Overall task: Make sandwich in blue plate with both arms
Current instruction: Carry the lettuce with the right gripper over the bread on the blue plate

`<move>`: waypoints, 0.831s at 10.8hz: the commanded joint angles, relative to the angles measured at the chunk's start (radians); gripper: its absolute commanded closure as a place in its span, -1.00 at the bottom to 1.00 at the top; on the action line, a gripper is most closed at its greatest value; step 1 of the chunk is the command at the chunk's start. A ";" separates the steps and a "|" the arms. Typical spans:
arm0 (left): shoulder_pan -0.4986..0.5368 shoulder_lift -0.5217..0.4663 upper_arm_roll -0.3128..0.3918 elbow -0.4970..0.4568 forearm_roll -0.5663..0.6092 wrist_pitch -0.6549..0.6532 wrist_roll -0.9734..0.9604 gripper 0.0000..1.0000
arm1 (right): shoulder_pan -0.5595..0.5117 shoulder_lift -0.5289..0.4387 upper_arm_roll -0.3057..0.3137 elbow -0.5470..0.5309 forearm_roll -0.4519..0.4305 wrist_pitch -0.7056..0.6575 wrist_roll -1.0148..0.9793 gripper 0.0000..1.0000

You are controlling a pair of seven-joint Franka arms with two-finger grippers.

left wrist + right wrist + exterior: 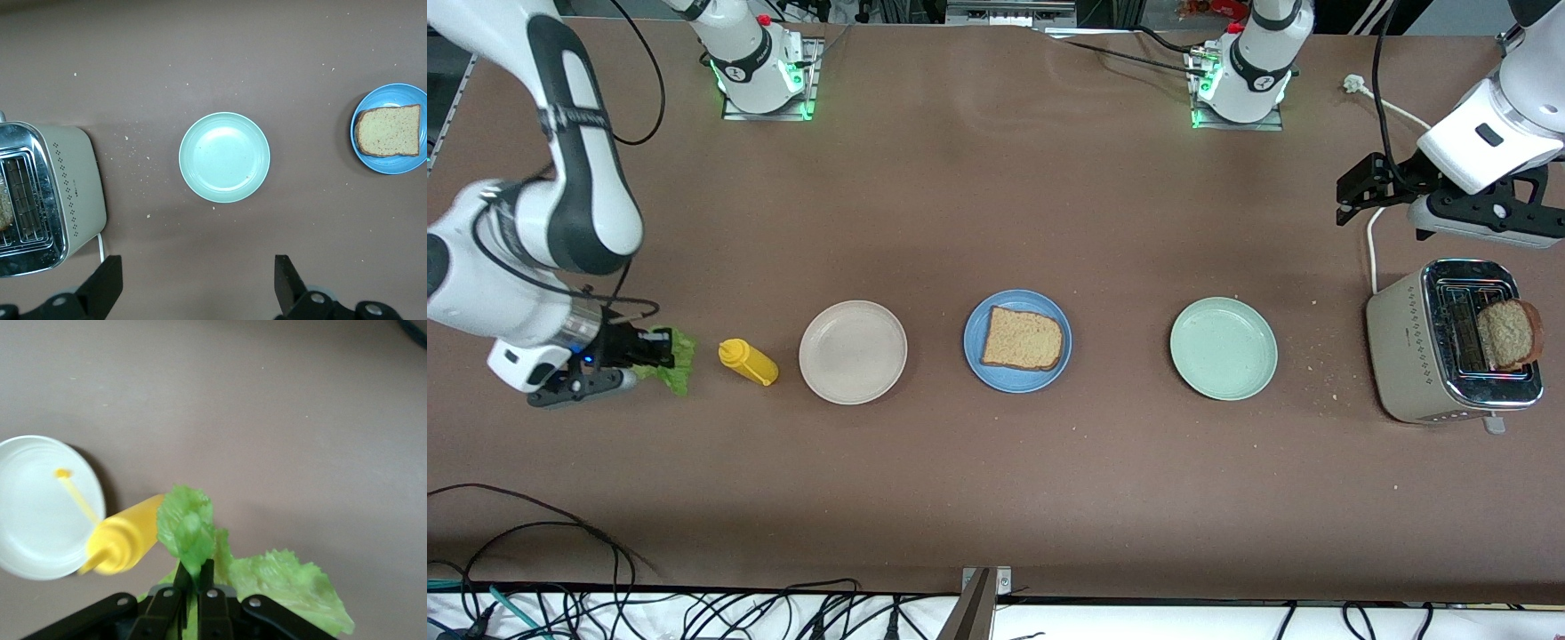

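**Pinching the lettuce**

Clamping my right hand (pixel 660 348) on the lettuce leaf (pixel 679 360), I am holding it at the right arm's end of the counter (pixel 996 498), just beside the yellow mustard bottle (pixel 748 362). My left hand (pixel 199 283) is waiting with fingers spread, over the counter near the toaster (pixel 1449 351). One toast slice (pixel 1022 339) is lying on the blue plate (pixel 974 356); another slice (pixel 1509 334) is sticking out of the toaster.
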 commanded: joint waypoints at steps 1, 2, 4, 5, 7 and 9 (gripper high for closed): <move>0.009 0.000 -0.007 0.018 0.005 -0.022 -0.007 -1.00 | -0.010 -0.132 0.012 -0.011 0.019 -0.137 -0.014 1.00; 0.009 0.000 -0.007 0.018 0.005 -0.022 -0.007 -1.00 | 0.003 -0.140 0.010 0.014 0.034 -0.169 -0.007 1.00; 0.009 0.000 -0.007 0.018 0.005 -0.028 -0.007 -1.00 | 0.064 -0.127 0.009 0.049 0.054 -0.189 0.077 1.00; 0.009 0.000 -0.007 0.018 0.005 -0.028 -0.007 -1.00 | 0.126 -0.117 -0.002 0.061 0.050 -0.189 0.128 1.00; 0.009 0.000 -0.007 0.018 0.005 -0.028 -0.007 -1.00 | 0.222 -0.049 -0.023 0.171 0.041 -0.234 0.290 1.00; 0.009 0.000 -0.007 0.018 0.005 -0.030 -0.007 -1.00 | 0.318 0.045 -0.025 0.271 0.045 -0.245 0.466 1.00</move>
